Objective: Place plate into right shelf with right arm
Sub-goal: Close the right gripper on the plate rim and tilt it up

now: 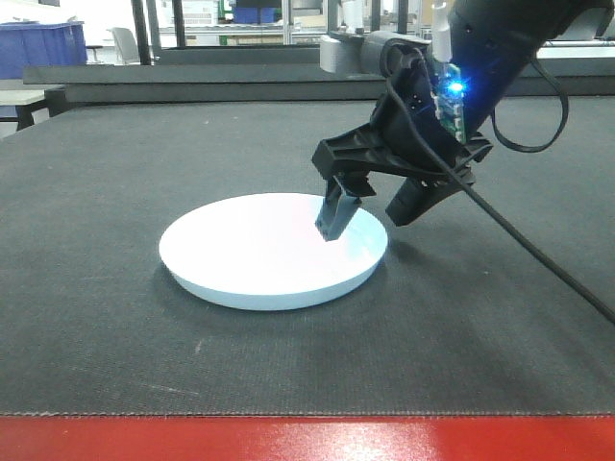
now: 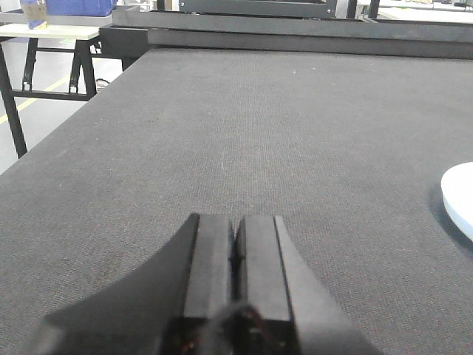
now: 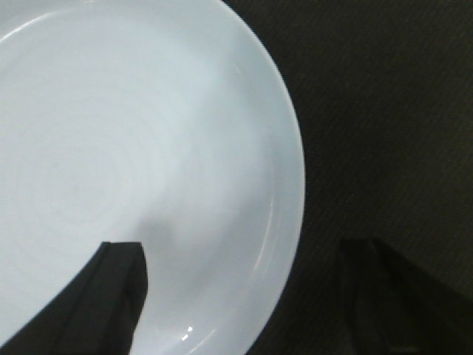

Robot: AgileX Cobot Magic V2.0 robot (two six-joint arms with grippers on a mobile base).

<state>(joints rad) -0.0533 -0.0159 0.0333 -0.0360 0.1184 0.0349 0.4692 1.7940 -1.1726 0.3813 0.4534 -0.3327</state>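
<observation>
**Right gripper open across the rim of the plate**

You see the left gripper (image 2: 236, 248) well above the dark mat (image 2: 222, 133). Its two fingers are pressed together, with nothing between them. To the right of these fingers, well apart from them, a small part of the white plate (image 2: 460, 201) shows at the edge of the left wrist view.

In the front view the plate (image 1: 274, 252) lies flat on the mat (image 1: 96, 211). Most of it is to the left of the right gripper's fingers. The right gripper (image 1: 375, 211) hangs from the right arm (image 1: 500, 48) and points down at a slant, with its fingers wide apart and holding nothing. The inner finger (image 1: 336, 216) is over the white surface, just inside the right rim. The outer finger (image 1: 415, 200) is beyond the rim, over the bare mat, so the rim passes between the two fingers.

The right wrist view shows the same. The plate (image 3: 133, 148) fills the left side, with one finger (image 3: 111, 296) in front of it. The other finger (image 3: 399, 296) is over the mat. You cannot tell from these views whether the inner fingertip touches the plate.

Above the fingers a small blue light (image 1: 454, 88) is on. To their right a black cable (image 1: 538, 254) runs down across the mat.
</observation>
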